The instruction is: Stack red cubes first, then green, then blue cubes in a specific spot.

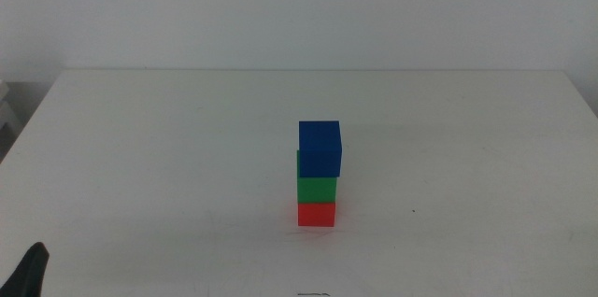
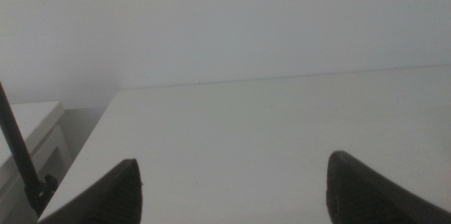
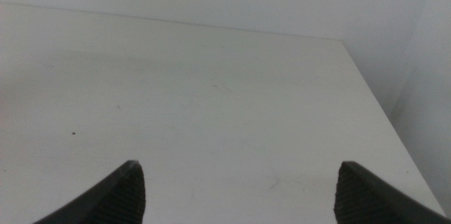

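Middle view first: tower up and standing at dead centre of the desk (image 1: pixel 140 148). Red cube (image 1: pixel 317 214) at the base, flat on the white top; green cube (image 1: pixel 317 188) resting on it; blue cube (image 1: pixel 320 148) crowning the pile, nudged a touch toward 3 o'clock so its edge overhangs the green one slightly. Order reads red, green, blue, just as asked, so by the look of it nothing left to stack. No marker or outline around the base, so impossible to confirm the chosen patch as the intended spot. Down at 7 o'clock, only a dark sliver of the left claw (image 1: pixel 34 269) poking above the frame edge, well apart from the tower. No trace of the right arm here.

Over to the left wrist view: left claw (image 2: pixel 232 192) spread wide, two dark tips far apart with bare desk between, gripping nothing. No cubes in sight from this angle. A thin dark rod (image 2: pixel 17 146) off the desk's side, blurred, purpose unclear.

Finally the right wrist view: right claw (image 3: pixel 236 192) likewise gaping, empty, only tips visible, parked at the plain white desk's near side, facing its far corner. Tower out of shot here too. A few faint specks on the surface, too small to identify.
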